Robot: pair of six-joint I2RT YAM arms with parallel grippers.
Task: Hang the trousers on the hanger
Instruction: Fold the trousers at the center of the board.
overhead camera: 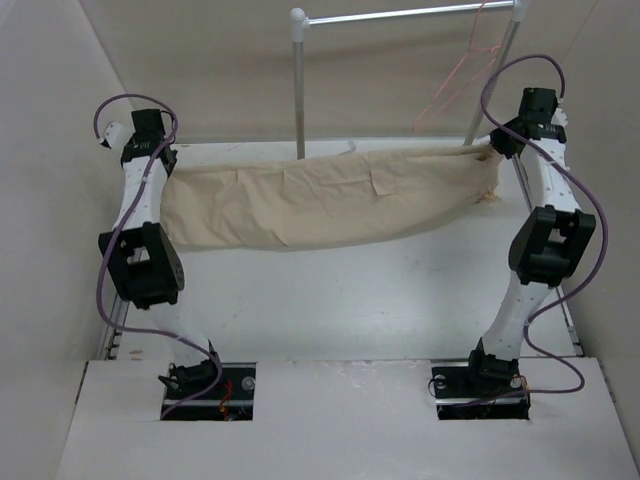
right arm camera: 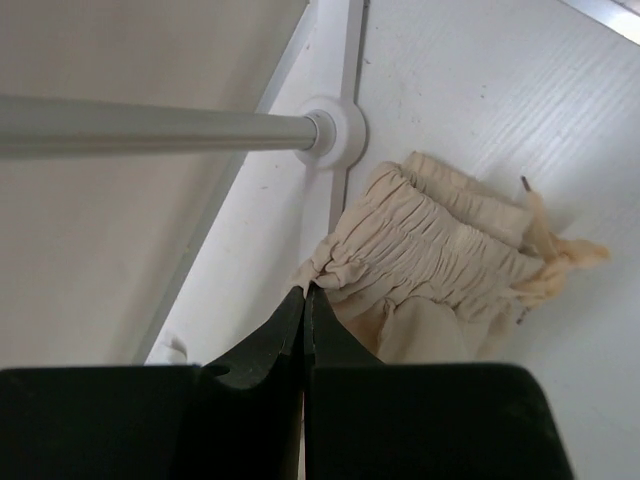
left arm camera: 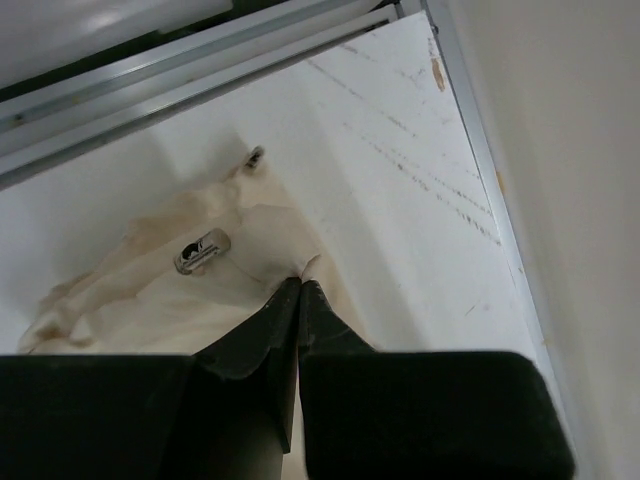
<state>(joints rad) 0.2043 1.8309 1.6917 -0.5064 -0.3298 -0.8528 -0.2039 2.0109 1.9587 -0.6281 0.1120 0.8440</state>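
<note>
Pinching trousers (overhead camera: 320,205) at both ends: left gripper (left arm camera: 298,285) shut on leg end nr far-left corner, right gripper (right arm camera: 303,292) on waistband nr far-right corner. Long axis L-R along far edge. Beyond, hanger (overhead camera: 455,92) on rail (overhead camera: 400,15), nearest right arm.

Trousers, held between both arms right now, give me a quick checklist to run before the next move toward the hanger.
1. Left gripper shut on the trousers: ok.
2. Right gripper shut on the waistband: ok.
3. Cloth spread between both grippers, sagging mid-span: ok.
4. Cloth lifted off the table: cannot tell.
5. Hanger hanging on the rail, free of cloth: ok.
</note>
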